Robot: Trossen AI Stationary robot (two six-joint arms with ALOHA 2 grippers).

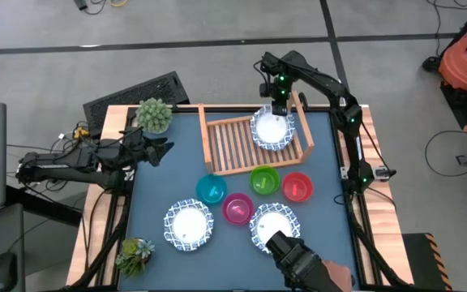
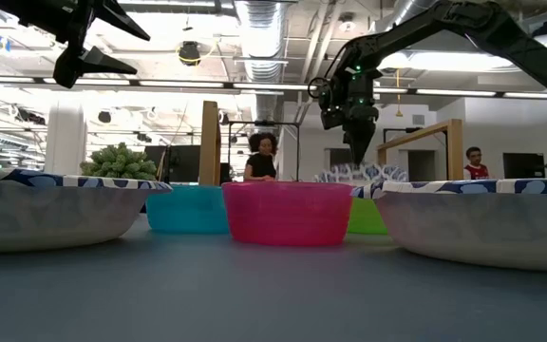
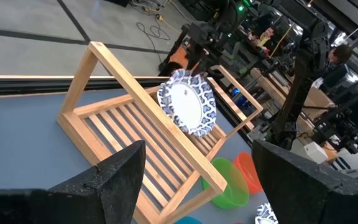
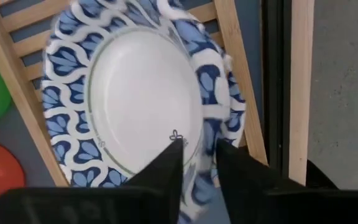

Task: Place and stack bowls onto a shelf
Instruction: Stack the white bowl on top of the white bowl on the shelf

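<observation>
Fingers (image 4: 194, 152) straddling white bowl (image 1: 271, 130) rim, shelf (image 1: 227, 146)

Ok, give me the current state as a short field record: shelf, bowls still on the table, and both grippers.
shelf: one patterned white bowl on its right end
table: two patterned bowls at the front; teal, magenta, green and red bowls between them and the shelf
right gripper: over the shelf bowl's rim, fingers slightly apart
left gripper: open, waiting at the table's left
</observation>
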